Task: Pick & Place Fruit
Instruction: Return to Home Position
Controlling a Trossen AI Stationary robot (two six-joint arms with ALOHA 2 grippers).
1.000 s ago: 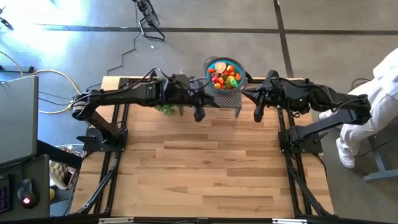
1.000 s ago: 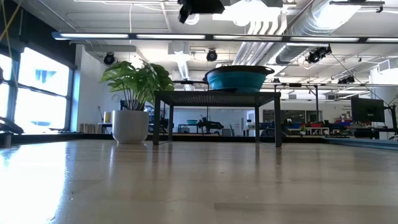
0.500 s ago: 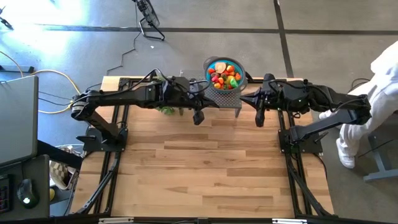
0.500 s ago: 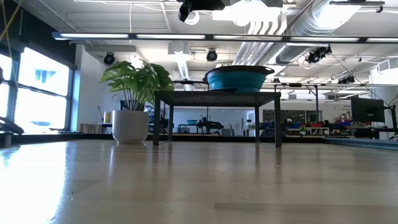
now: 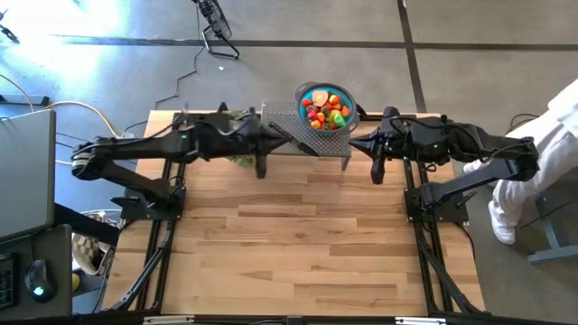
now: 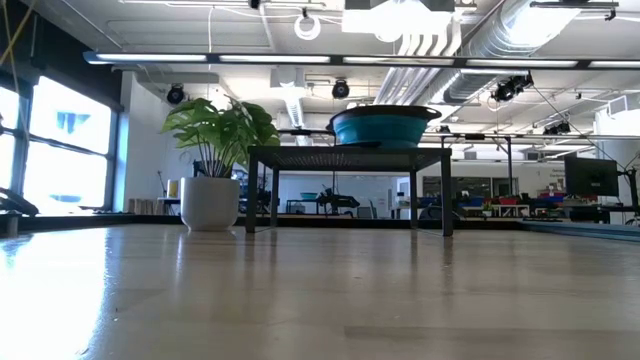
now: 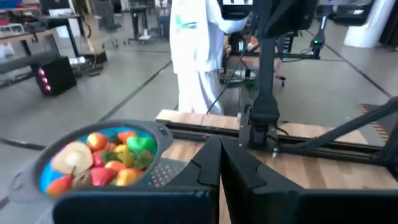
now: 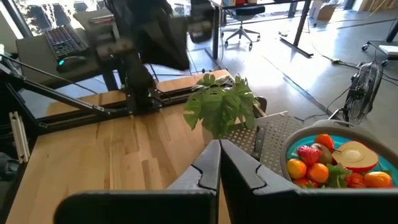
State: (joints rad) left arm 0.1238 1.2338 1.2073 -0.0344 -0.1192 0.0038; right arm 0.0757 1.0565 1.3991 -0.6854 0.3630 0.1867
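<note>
Upper centre, high view: one blue bowl (image 5: pixel 304 99) on one mesh shelf (image 5: pixel 332 144) at the counter's (image 5: pixel 289 244) far edge holds the fruit (image 5: pixel 325 110), about a dozen pieces, too heaped to count. Left hand (image 5: pixel 262 168) and right hand (image 5: pixel 377 172) flank it.

Low view: one potted plant (image 6: pixel 215 140) stands beside the shelf.

Wrist views: each of the two hands has its fingers pressed together, empty.

Judged step: drawing the left hand back from the knife just laid on the shelf. The next move calls for the left hand to take the plant.

Four cameras: one overhead, one at desk level, one on each wrist.
The high view looks straight down from far off on the whole desk (image 5: pixel 289 244) and both arms. The low view sits at desk-top height, facing level across to the shelf (image 6: pixel 345 152) and the room. Each wrist view looks closely past its own fingers (image 7: pixel 208 167) toward the opposite arm. All four share the blue bowl (image 5: pixel 302 96).
</note>
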